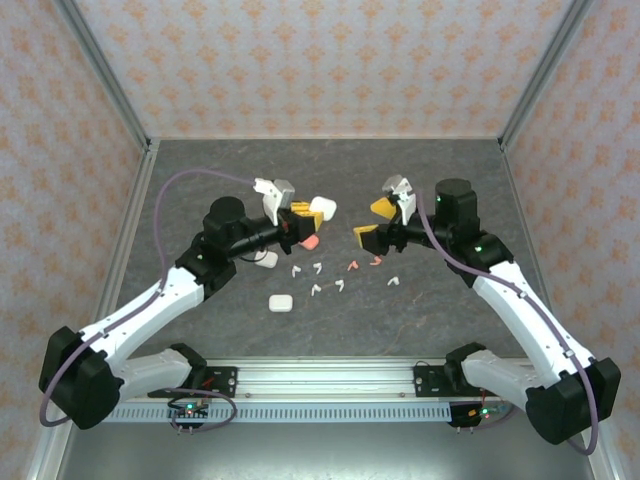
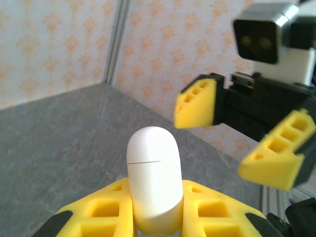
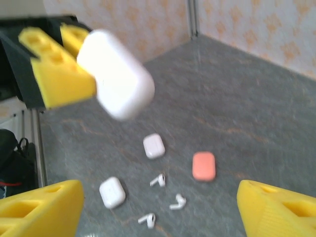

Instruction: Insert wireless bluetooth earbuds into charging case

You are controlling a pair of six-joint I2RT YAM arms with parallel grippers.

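The left gripper (image 1: pixel 303 219) is clamped tight on a white case (image 1: pixel 322 208), lifted above the table (image 1: pixel 330 170) at mid-depth, a little left of centre. In the left wrist view its yellow fingers (image 2: pixel 79 217) pinch the lower half of the case from both sides. The rounded upper end sticks out past the tips, and the lid seam shows as a thin closed line.

The right gripper (image 1: pixel 372 222) hovers just right of that case and faces it, jaws spread wide and holding nothing. Its 2 fingers stand clear of the case, 1 farther and 1 nearer, with open air between them and the case's free end.

Below the held case a coral case (image 1: pixel 310 242) lies on the table, just nearer than the left gripper's tips. A second white case (image 1: pixel 266 259) rests left of it, close beside the left arm. A third white case (image 1: pixel 281 301) lies nearer again, apart from the others. These 3 look closed.

The earbuds all lie loose on the table, in a strip nearer than both grippers and between the 2 arms. 5 white earbuds (image 1: pixel 316 290) are scattered from below the coral case across to the right. 2 coral earbuds (image 1: pixel 351 266) lie side by side, almost beneath the right gripper.

Patterned walls (image 1: pixel 320 60) close the left, far and right sides.
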